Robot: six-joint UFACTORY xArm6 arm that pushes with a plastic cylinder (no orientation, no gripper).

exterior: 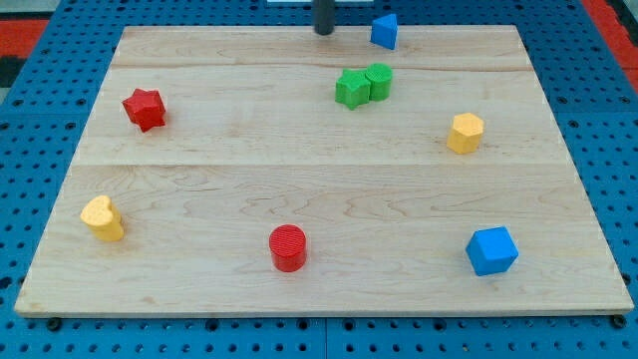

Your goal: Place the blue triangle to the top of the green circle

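The blue triangle (385, 31) stands near the board's top edge, right of centre. The green circle (379, 82) lies below it, touching a green star (351, 89) on its left. My tip (324, 32) is at the top edge, to the left of the blue triangle and apart from it, above and left of the green blocks.
A red star (145, 109) lies at the left. A yellow hexagon (465, 133) lies at the right. A yellow heart (103, 217) is at the lower left, a red circle (288, 247) at the bottom centre, a blue cube (491, 250) at the lower right.
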